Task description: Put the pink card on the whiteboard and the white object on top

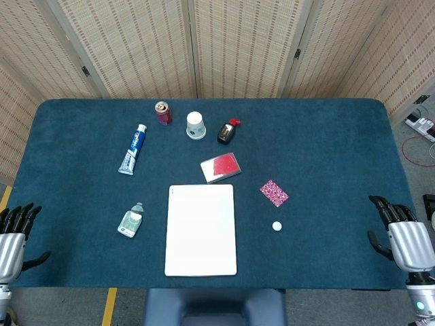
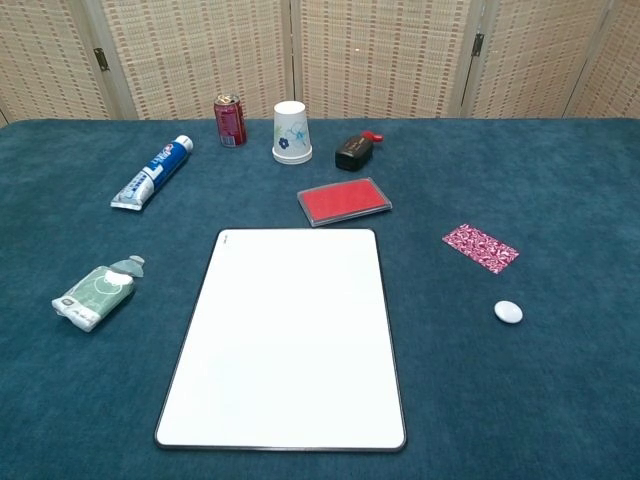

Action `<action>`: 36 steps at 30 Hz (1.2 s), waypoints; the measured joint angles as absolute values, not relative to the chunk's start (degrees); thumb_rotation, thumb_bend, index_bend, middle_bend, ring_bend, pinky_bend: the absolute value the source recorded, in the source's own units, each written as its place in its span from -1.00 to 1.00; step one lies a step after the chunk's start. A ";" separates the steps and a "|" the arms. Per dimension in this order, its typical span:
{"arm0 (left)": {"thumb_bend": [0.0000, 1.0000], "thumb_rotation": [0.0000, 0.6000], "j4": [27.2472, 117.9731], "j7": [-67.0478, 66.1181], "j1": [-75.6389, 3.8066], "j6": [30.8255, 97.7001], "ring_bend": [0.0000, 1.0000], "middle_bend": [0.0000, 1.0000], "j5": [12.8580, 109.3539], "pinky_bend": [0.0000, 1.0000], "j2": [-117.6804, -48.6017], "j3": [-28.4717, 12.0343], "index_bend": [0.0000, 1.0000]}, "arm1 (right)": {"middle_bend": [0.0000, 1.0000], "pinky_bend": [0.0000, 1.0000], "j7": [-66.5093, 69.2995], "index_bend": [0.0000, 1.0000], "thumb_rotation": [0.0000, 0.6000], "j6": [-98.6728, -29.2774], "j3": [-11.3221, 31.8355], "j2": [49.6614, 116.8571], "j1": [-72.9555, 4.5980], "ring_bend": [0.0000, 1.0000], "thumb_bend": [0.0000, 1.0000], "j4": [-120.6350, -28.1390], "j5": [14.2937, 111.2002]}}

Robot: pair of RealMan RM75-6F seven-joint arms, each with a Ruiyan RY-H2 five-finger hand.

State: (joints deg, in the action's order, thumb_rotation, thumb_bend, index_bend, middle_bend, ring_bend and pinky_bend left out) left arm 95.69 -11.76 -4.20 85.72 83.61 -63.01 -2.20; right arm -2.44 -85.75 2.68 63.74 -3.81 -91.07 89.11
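— Pink with a small dark pattern, is that the pink card (image 2: pixel 481 248)?

— Yes, a flat rectangle, lying slanted on the blue cloth, right of the whiteboard (image 2: pixel 283 335) and not touching it. The white object (image 2: pixel 508 312) is a small smooth oval near the card.

— And your hands?

— My left hand (image 1: pixel 15 234) and right hand (image 1: pixel 403 233) hold nothing, fingers apart, at the table's near corners.

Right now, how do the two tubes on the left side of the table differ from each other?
The blue and white tube is long and slim; the green tube is shorter and stubbier. The blue and white tube lies farther back, near the red can; the green tube lies nearer the front, left of the whiteboard. Both lie flat on the blue cloth, untouched by either hand.
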 measured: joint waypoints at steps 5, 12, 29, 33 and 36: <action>-0.70 1.00 95.64 -11.80 -3.99 85.54 -0.80 -0.79 83.79 -1.00 -62.85 -1.74 -0.73 | -0.60 -0.56 -3.48 -0.73 1.00 -84.38 2.29 63.81 -4.77 -0.46 -0.22 -91.88 90.00; -0.70 1.00 95.35 -11.09 -3.72 85.86 -0.80 -0.79 84.07 -1.00 -62.81 -1.67 -0.72 | -0.60 -0.56 -4.90 -0.71 1.00 -80.50 1.99 64.63 -7.17 -0.45 -0.22 -92.51 90.61; -0.70 1.00 95.68 -10.10 -2.56 86.89 -0.79 -0.79 84.60 -1.00 -62.05 -1.04 -0.71 | -0.60 -0.56 -6.98 -0.63 1.00 -65.25 3.65 70.63 -18.44 -0.51 -0.22 -90.10 88.86; -0.70 1.00 95.95 -10.24 -2.50 86.72 -0.78 -0.79 84.54 -1.00 -61.88 -0.96 -0.71 | -0.60 -0.56 -7.72 -0.61 1.00 -63.11 3.46 72.81 -20.38 -0.51 -0.22 -88.52 88.65; -0.70 1.00 96.09 -10.38 -2.59 86.56 -0.77 -0.79 84.65 -1.00 -61.87 -0.97 -0.71 | -0.61 -0.56 -8.18 -0.60 1.00 -62.21 3.89 73.88 -21.06 -0.51 -0.22 -87.08 87.24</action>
